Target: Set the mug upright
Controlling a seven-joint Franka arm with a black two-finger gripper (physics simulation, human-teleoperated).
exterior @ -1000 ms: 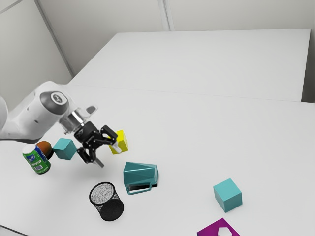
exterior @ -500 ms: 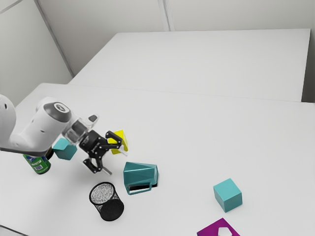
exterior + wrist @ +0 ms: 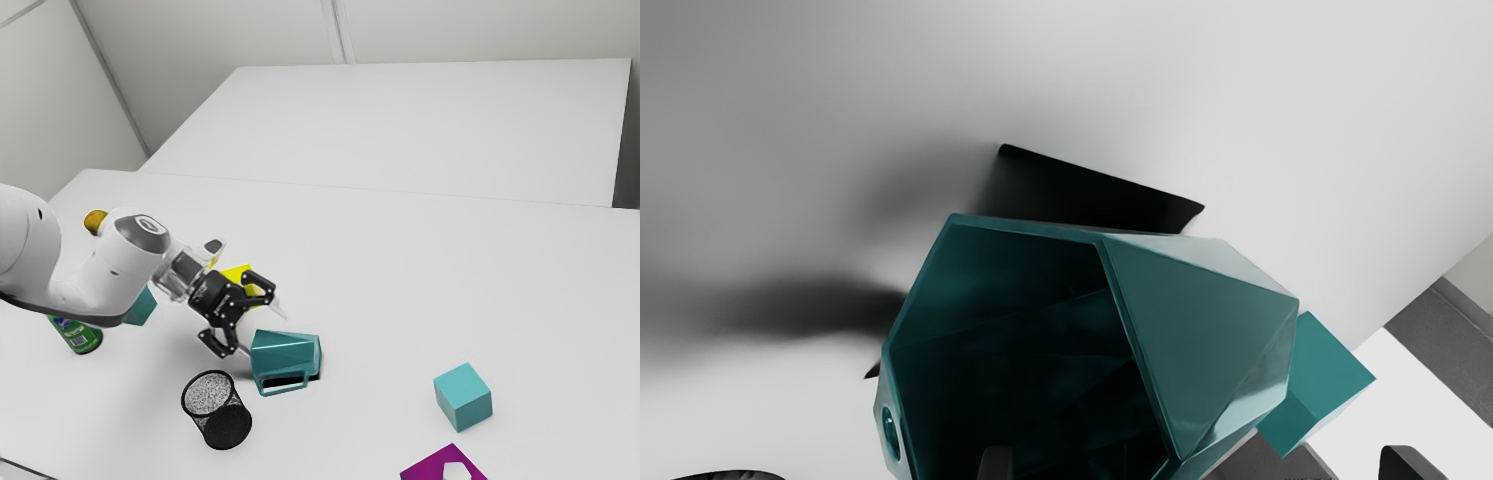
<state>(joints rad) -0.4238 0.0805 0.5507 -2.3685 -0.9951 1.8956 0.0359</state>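
Note:
In the exterior view the gripper (image 3: 262, 332) stands open at the mug's mouth end, its fingertips apart. The teal faceted mug (image 3: 285, 355) lies on its side on the table, its handle toward the view's bottom edge. The wrist view has the mug (image 3: 1200, 340) close up, its dark opening facing my hand. At that view's bottom edge is the gripper (image 3: 1196, 463), its two fingertips wide apart; one overlaps the mug's opening and the other stands outside the wall. Whether either touches the mug, I cannot tell.
A black mesh cup (image 3: 217, 410) stands near the mug. Behind the gripper is a yellow block (image 3: 238, 274). A teal cube (image 3: 463, 397) and a purple piece (image 3: 440, 466) lie toward the exterior view's right. Beside the arm are a green can (image 3: 78, 335) and another teal block (image 3: 140, 306).
My gripper has moved toward the exterior view's right and down, from beside the yellow block to the mug's mouth. The mug has not moved.

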